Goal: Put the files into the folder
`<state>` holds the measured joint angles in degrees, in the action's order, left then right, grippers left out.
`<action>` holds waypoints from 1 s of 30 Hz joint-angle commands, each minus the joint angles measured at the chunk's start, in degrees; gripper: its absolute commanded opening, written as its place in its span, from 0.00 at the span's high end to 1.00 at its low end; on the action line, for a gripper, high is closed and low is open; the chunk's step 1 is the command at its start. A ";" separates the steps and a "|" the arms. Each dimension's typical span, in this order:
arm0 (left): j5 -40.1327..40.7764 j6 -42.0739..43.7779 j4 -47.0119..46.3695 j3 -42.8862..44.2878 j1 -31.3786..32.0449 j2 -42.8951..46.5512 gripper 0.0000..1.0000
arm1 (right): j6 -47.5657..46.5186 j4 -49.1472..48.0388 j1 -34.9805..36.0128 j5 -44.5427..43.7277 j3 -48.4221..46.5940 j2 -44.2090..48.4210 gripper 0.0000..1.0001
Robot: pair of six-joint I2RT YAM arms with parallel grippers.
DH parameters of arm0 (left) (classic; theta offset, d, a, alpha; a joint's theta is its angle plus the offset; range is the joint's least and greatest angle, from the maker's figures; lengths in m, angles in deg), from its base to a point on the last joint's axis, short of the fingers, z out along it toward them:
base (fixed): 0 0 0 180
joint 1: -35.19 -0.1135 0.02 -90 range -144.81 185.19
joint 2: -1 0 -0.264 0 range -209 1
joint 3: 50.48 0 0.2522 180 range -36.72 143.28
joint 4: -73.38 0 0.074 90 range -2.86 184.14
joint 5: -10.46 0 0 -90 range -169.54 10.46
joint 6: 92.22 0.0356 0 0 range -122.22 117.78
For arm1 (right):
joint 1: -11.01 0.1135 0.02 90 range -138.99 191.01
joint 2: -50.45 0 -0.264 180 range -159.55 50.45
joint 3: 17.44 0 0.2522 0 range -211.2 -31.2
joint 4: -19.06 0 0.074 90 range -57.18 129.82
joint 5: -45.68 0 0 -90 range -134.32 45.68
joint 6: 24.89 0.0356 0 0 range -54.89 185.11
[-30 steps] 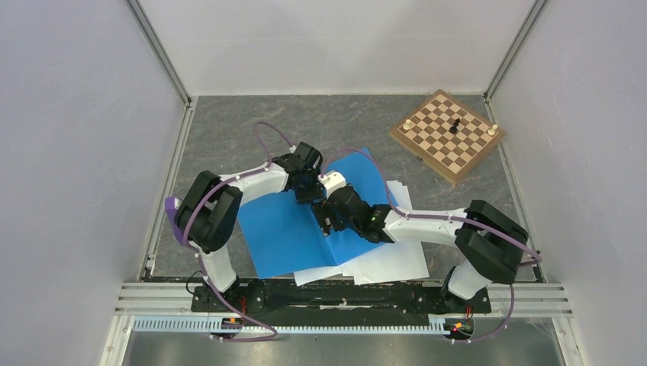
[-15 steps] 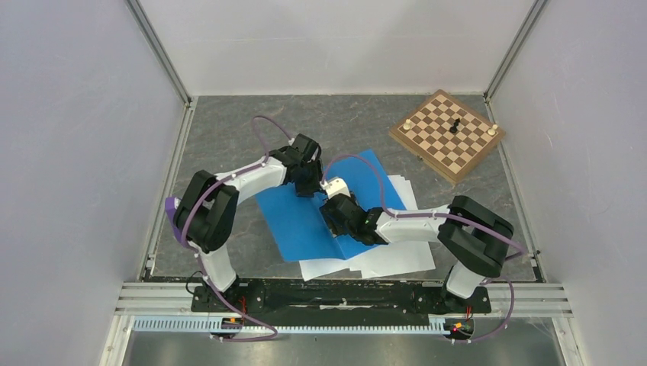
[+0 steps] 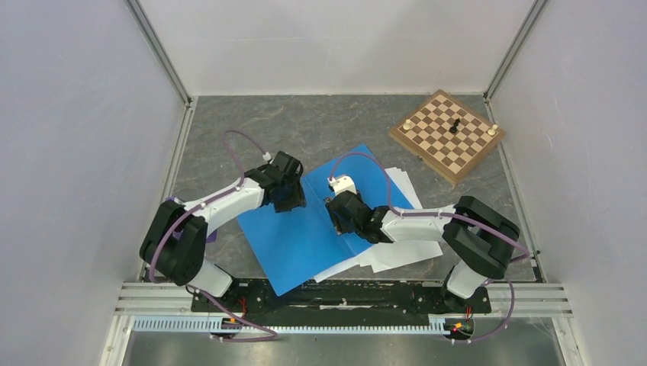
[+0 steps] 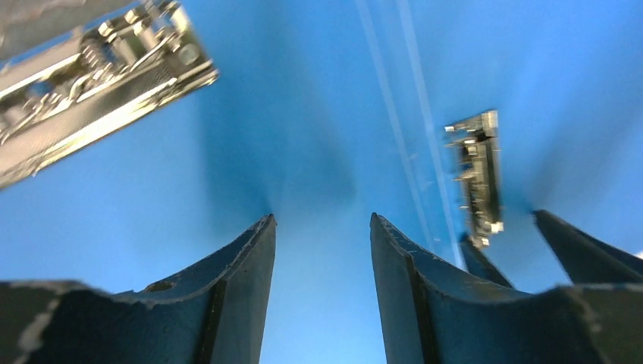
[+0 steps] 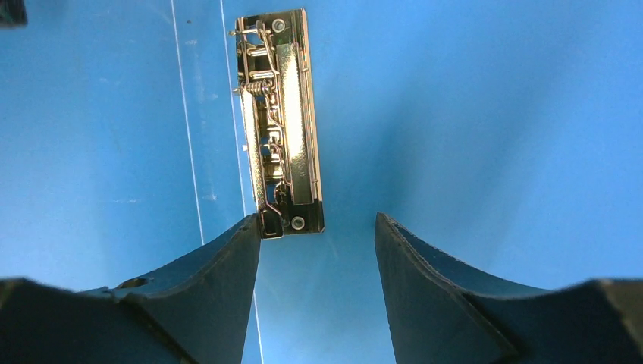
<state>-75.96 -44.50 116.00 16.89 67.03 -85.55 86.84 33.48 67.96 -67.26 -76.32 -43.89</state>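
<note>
Nearest the arms, the files (image 3: 393, 258) show as white sheets poking out from under the right half of the folder (image 3: 294, 248). They lie more askew than a second ago, so they seem to have been dragged along with it. The folder itself has changed most. A second ago it was creased up along its middle and then drawn in smaller. Now it lies spread open and flat on the desk (image 3: 229, 130), its near corner reaching toward the rail at the arms' bases. Over its left half, the left arm has swung out to the left. The left fingers (image 4: 227, 303) hang just above the blue inner face, apart, with nothing between them. Just right of them, over the middle, the right fingers (image 5: 432, 288) have narrowed a good deal but also stand apart and empty, with the metal clip (image 5: 279, 121) beside the spine crease right ahead of them. Far right, the chessboard (image 3: 449, 136) sits well apart and untouched. For the task, opening looks done: the inside and the clip are exposed. But the papers are under the folder, not in it. I judge they must next be drawn out from beneath the right cover and laid on the open face.
</note>
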 commanded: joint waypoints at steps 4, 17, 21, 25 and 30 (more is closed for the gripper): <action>8.46 -11.43 -2.64 -6.45 -0.28 -0.80 0.40 | 2.63 -2.09 -1.77 5.02 1.90 0.22 0.41; 13.27 -13.97 -0.48 6.45 3.13 -11.23 0.35 | 0.61 -6.13 -2.43 10.73 6.40 3.97 0.18; 13.23 -13.97 0.62 10.86 4.09 -13.91 0.34 | -1.47 -6.24 -2.46 11.30 6.96 4.00 0.10; 14.83 -14.92 3.25 15.69 4.90 -17.51 0.31 | -3.39 -6.09 -2.39 11.57 7.07 3.65 0.06; 15.60 -17.46 6.42 20.10 4.99 -21.86 0.25 | -5.79 -4.91 -0.89 9.26 6.83 3.19 0.03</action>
<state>-63.24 -57.44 119.06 33.78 71.71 -104.63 83.85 25.86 65.84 -56.79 -70.70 -40.35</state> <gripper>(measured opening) 0.722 0.959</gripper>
